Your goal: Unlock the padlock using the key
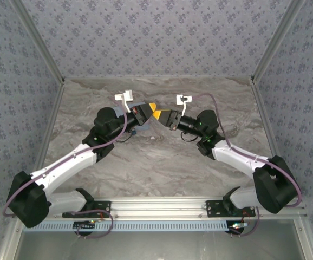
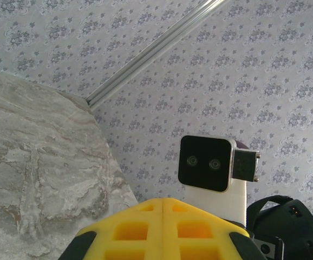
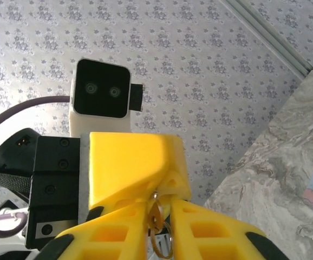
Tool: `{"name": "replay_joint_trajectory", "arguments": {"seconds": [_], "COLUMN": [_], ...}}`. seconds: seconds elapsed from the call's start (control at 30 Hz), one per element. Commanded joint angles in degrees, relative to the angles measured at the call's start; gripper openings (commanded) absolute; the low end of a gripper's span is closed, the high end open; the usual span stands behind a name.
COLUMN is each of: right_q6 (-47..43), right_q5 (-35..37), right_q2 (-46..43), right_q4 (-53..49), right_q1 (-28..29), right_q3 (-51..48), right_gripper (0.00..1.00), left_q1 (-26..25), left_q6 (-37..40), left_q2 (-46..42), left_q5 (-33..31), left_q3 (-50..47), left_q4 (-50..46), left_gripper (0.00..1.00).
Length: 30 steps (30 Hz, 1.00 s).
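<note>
slippage is the risk: the left gripper [image 2: 163,208], jaws pressed together, meets the right gripper [image 3: 164,216] tip to tip, with a thin brassy ring [image 3: 155,227] in the right jaws' narrow gap. i cannot tell whether they pinch it, and the padlock is hidden, probably at that junction, so a loose hold could drop it.
</note>
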Motion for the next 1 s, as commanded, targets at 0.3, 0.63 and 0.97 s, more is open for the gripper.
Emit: {"name": "replay_joint_trajectory", "arguments": {"seconds": [0.3,0.63,0.97], "right_q6": [-2.23,-14.71,-24.12], "right_q5": [0.49,4.01,14.28], "right_q2": [-1.67,-8.22,-13.33], "right_q4": [-3.60,-24.71,-48.22], "right_q1": [-0.36,-0.39,-1.90], "right_q3": [-0.11,-1.40,-2.65], "right_gripper": [0.00,0.00,0.00], "left_q1": [-0.25,0.22,3.99], "left_q6": [1.86,10.46,22.89], "left_q2": [-1.96,-6.26,8.76], "left_q5": [-1.63,-12.47,-16.63], "left_q3": [1.99,4.36,18.09], "left_q4": [-0.84,-20.71,-47.81], "left_gripper": [0.00,0.50,0.98]}}
